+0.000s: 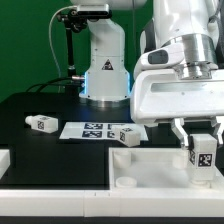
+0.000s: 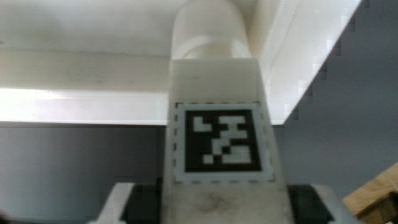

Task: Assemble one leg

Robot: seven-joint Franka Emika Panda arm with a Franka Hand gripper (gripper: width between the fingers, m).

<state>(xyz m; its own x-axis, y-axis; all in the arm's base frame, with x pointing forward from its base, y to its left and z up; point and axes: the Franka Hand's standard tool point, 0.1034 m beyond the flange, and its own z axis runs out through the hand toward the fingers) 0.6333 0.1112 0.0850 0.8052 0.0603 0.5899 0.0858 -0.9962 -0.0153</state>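
My gripper (image 1: 202, 150) is shut on a leg (image 1: 203, 158), a small white block with a black-and-white tag facing out. It holds the leg upright over the right part of the large flat white recessed part (image 1: 150, 170), whose corner it seems to touch. In the wrist view the held leg (image 2: 221, 120) fills the middle, tag toward the camera, with my fingers (image 2: 139, 203) pressed on both sides. Another leg (image 1: 42, 123) lies on the black table at the exterior view's left, and one more (image 1: 127, 137) lies by the marker board.
The marker board (image 1: 95, 129) lies flat in the middle of the table. The robot's base (image 1: 104, 70) stands at the back. A white rail (image 1: 50, 200) runs along the front edge.
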